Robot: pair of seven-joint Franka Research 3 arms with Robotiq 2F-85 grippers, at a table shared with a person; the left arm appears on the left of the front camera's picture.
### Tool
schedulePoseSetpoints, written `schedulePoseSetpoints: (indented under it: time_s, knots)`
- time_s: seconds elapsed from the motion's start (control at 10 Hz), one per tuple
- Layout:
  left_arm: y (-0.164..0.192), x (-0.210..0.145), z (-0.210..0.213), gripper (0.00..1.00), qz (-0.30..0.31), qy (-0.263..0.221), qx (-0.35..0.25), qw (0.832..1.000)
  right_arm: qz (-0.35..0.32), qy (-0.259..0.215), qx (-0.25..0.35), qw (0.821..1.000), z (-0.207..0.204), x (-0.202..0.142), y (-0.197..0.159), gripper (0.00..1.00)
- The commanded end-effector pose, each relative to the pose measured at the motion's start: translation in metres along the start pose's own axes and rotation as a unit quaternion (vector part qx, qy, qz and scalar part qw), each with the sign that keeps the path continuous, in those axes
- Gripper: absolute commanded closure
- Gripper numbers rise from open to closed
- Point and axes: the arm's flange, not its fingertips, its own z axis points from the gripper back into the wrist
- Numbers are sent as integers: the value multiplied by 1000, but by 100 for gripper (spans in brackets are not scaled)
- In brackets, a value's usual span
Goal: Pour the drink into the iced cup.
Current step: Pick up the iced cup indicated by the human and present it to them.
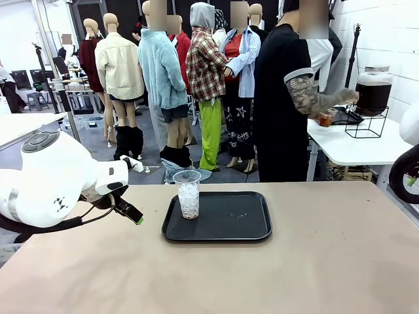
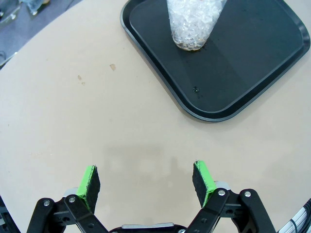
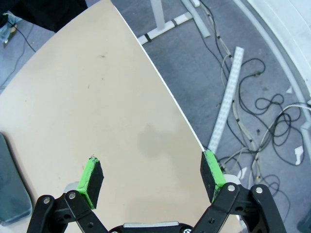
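The robot's left hand [image 2: 146, 177] hangs over bare bench [image 2: 87, 107], its green-padded fingers [image 2: 89, 180] spread wide with nothing between them. Ahead of it lies a black tray [image 2: 272, 63]. On the tray's near-left part stands the iced cup [image 2: 193, 22], clear, upright and packed with ice. A dark droplet [image 2: 196, 90] sits on the tray floor just beside the cup.

The right hand [image 3: 153, 174] is just as wide open and empty. It hovers over the bench's right edge, with grey floor [image 3: 204, 63] and loose cables [image 3: 262, 116] beyond that edge.

From the front, the left hand is low at the left, near the tray but apart from it.

The drink [image 1: 373, 95] is well away from the cup. It is dark brown and fills a big clear dispenser jar [image 1: 374, 73] on a black wire stand [image 1: 366, 127], on a white bench [image 1: 353, 149] at the far right. A person [image 1: 281, 98] stands there with an arm stretched to the jar's base, and a small cup [image 1: 325, 120] of orange-red liquid shows below that arm — too small to tell how it is held.
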Motion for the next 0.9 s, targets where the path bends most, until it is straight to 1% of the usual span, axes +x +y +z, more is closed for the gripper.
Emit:
schedulePoseSetpoints:
  time_s: [0.0,0.8]
  knots:
    - [2,-1,1,0,2,-1,0,1000,2,-6,-2,1000,-1,2,0,0]
    - [2,-1,1,0,2,-1,0,1000,2,-6,-2,1000,-1,2,0,0]
